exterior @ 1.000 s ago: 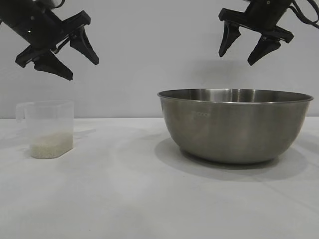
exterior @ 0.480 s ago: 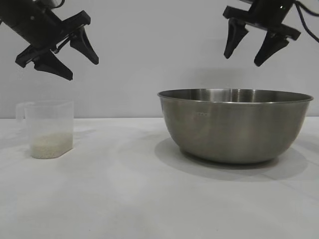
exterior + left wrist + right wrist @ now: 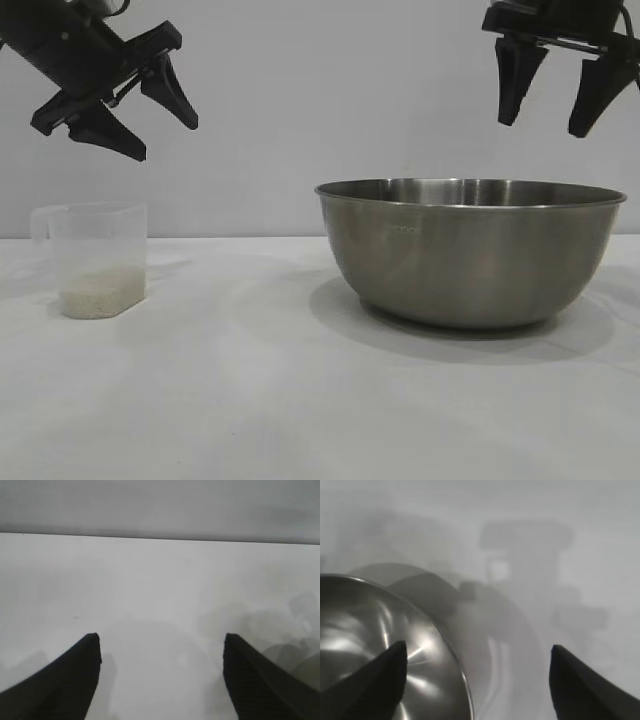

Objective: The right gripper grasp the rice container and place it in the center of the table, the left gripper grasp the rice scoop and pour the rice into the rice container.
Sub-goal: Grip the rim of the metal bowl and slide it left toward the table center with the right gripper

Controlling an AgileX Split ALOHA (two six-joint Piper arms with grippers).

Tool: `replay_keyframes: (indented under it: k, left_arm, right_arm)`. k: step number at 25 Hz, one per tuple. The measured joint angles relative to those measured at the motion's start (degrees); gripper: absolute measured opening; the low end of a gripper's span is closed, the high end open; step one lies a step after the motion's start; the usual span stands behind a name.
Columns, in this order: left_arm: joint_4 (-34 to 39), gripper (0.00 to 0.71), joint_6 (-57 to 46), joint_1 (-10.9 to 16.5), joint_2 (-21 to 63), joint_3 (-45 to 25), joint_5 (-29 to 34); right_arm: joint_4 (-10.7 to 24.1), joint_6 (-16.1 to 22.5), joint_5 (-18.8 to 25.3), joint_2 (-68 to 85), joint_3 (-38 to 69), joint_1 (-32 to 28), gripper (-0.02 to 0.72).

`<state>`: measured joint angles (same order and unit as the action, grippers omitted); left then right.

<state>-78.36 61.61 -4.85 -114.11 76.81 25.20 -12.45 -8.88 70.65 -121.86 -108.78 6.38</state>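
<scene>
Steel rice container [image 3: 470, 250] stands on the white bench [image 3: 250, 400], right of centre; right hand [image 3: 558, 95] hangs spread wide above its far-right rim. Rice scoop [image 3: 95, 260], holding rice [image 3: 100, 295], stands left beneath the wide left hand [image 3: 160, 125].

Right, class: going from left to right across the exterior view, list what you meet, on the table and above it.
Left tool, hanging open → rice scoop with rice → rice container → right tool, open above the container's right side.
</scene>
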Motion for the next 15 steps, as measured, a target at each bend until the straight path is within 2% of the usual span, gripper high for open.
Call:
replay_keyframes:
  k: [10, 15]
  left_arm:
    - [0.0, 0.505, 0.1, 0.0, 0.0, 0.0, 0.0]
    - [0.0, 0.505, 0.1, 0.0, 0.0, 0.0, 0.0]
  right_arm:
    - [-1.0, 0.4, -0.3, -2.3, 11.5, 2.2, 0.501]
    - [-0.7, 0.4, -0.7, -3.5, 12.0, 2.2, 0.171]
